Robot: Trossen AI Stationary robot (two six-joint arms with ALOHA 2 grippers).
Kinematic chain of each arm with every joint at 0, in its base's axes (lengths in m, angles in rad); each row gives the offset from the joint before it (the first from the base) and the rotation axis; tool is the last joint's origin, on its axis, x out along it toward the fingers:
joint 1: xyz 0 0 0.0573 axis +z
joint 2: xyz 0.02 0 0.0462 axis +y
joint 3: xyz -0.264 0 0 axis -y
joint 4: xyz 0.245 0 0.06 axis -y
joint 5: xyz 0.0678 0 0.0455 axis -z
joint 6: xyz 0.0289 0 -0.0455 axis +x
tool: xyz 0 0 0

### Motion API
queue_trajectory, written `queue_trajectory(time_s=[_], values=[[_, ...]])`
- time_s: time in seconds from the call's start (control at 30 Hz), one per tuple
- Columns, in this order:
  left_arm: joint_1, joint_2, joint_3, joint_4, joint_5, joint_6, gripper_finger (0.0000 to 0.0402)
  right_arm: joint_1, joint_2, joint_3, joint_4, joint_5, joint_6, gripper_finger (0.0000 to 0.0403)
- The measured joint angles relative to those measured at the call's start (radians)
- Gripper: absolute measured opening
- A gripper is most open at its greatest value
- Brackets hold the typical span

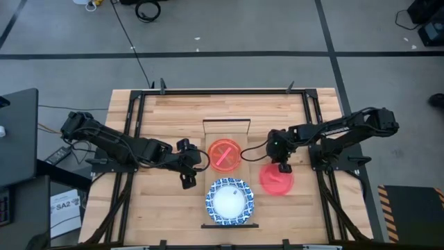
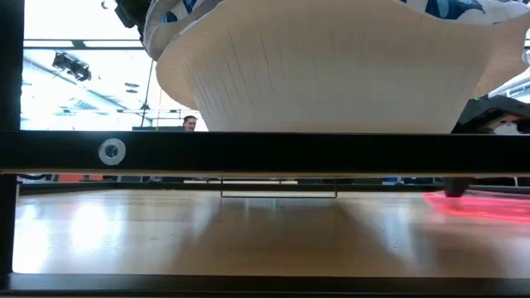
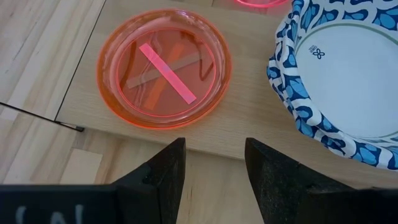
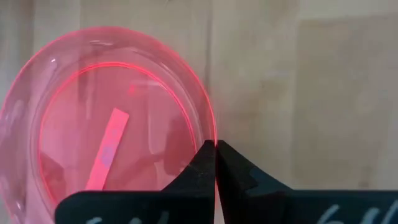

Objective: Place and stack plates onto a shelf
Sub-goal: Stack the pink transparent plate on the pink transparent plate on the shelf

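Your right gripper is pinching the rim of the red-pink plate, w/ both fingers closed tight on the thin edge as the right wrist view is showing; in the high view this gripper is sitting over the far edge of that plate, which is lying on the table just to the right of the shelf. A pink strip is showing through the plate's clear bottom. You are keeping your left gripper released, fingers spread w/ a gap between them and nothing in it; it is hovering over the bare wood near the orange plate and near the blue-rimmed plate. In the high view the left gripper is sitting to the left of the shelf, beside both plates, touching neither. The orange plate is resting on the far end of the shelf and is carrying crossed pink strips inside. The blue-rimmed plate is sitting on the near end of the shelf, just beside the orange one; the two rims are close, but they are not touching. In the low view the blue-rimmed plate's white ribbed underside is filling the top, above a black rail, and the red-pink plate is showing as a low red streak at right on the table. A person's head is showing far behind.
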Motion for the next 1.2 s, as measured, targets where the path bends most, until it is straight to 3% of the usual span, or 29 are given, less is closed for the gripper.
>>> queue_trajectory(time_s=[0.67, 1.2], values=[[0.0, 0.0, 0.0, 0.0, 0.0, 0.0, 0.0172, -0.072, -0.001, 0.235, -0.25, 0.076, -0.026, 0.0008], [0.0, 0.0, 0.0, 0.0, 0.0, 0.0, 0.0172, -0.085, -0.001, 0.54, -0.473, 0.124, -0.026, 0.0008]])
